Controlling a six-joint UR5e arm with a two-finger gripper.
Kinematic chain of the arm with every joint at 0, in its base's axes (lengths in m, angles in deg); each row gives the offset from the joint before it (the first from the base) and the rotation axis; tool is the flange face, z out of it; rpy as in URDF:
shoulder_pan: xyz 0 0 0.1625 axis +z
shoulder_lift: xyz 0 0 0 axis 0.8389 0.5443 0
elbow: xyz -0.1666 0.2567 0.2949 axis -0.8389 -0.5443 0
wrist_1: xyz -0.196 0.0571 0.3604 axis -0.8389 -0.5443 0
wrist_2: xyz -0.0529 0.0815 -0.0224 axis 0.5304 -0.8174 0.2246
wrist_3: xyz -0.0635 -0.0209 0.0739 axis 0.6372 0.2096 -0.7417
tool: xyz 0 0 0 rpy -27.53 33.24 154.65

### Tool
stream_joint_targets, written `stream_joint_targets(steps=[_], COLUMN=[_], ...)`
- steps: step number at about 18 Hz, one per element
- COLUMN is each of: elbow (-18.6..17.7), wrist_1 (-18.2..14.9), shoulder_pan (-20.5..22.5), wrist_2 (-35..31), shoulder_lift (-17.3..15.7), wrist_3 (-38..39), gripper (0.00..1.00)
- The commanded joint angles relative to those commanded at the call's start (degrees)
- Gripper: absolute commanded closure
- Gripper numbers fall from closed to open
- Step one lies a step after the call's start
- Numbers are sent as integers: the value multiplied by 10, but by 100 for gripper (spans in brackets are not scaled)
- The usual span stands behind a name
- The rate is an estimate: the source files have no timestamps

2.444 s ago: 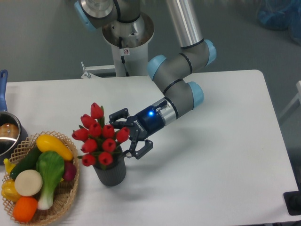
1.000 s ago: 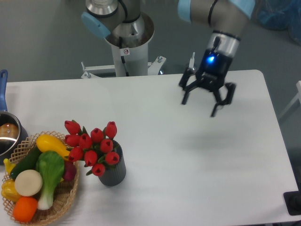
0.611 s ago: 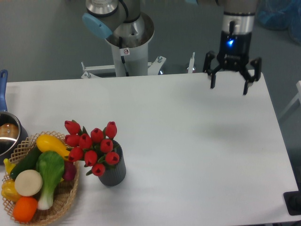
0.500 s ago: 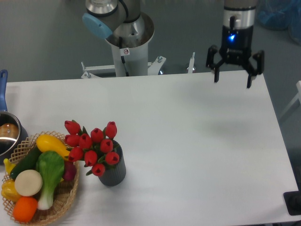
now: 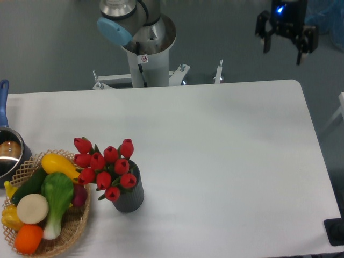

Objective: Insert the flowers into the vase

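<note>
**Flowers seated in vase; gripper high and empty**

The flowers point(image 5: 105, 166) are standing in the vase point(image 5: 128, 194) at the front left of the table point(image 5: 226, 161), their red buds spilling over its mouth and leaning left. The vase is sitting upright just beside the wicker basket point(image 5: 70, 232) of toy vegetables. The metal pot point(image 5: 9, 155) is showing at the left edge. The gripper point(image 5: 284, 45) is hanging well apart above the far right corner, fingers spread wide, gripping nothing

Silver-grey arm, pale blue joint cap, black pincer point(image 5: 283, 44) (blue light glowing).
</note>
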Motion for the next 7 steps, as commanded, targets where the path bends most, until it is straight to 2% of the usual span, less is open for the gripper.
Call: stream_joint_targets(steps=[7], elbow=[0], wrist_1=[1], shoulder_pan=[0], wrist_2=[3], shoulder_lift=[-1], wrist_3=[0], gripper=[0])
